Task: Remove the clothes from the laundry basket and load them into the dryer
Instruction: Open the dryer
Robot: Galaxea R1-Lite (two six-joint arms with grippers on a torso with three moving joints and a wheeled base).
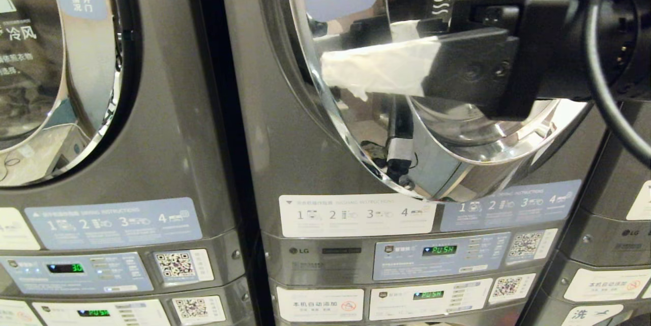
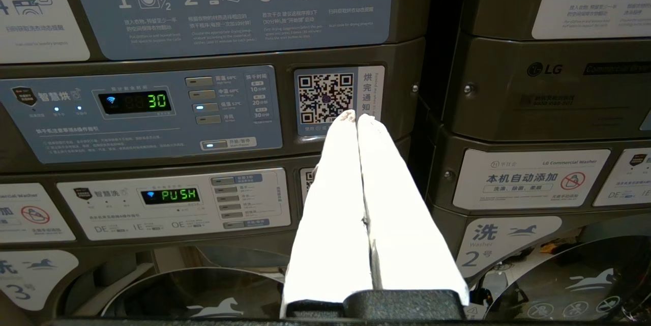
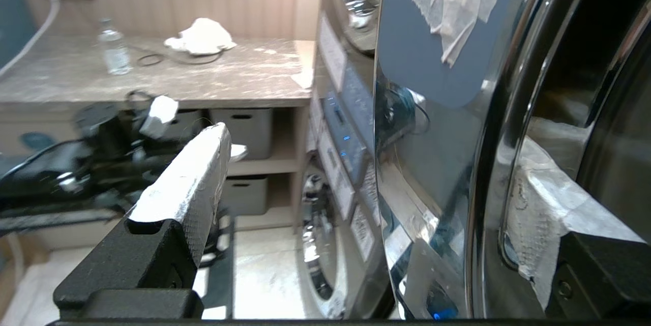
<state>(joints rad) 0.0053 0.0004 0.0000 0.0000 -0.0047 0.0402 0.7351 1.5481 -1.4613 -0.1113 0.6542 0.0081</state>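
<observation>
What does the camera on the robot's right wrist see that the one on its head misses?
Only the right wrist view shows the marble-topped counter with a clear plastic water bottle and crumpled white cloth. Both views show the neighbouring grey dryer and lit control panels. Both show the open right gripper straddling the chrome-rimmed round dryer door.

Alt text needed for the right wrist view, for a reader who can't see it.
The right gripper is open, straddling the chrome rim of the dryer door: one white-wrapped finger on each side. Behind are a counter holding a water bottle and a white cloth.
</observation>
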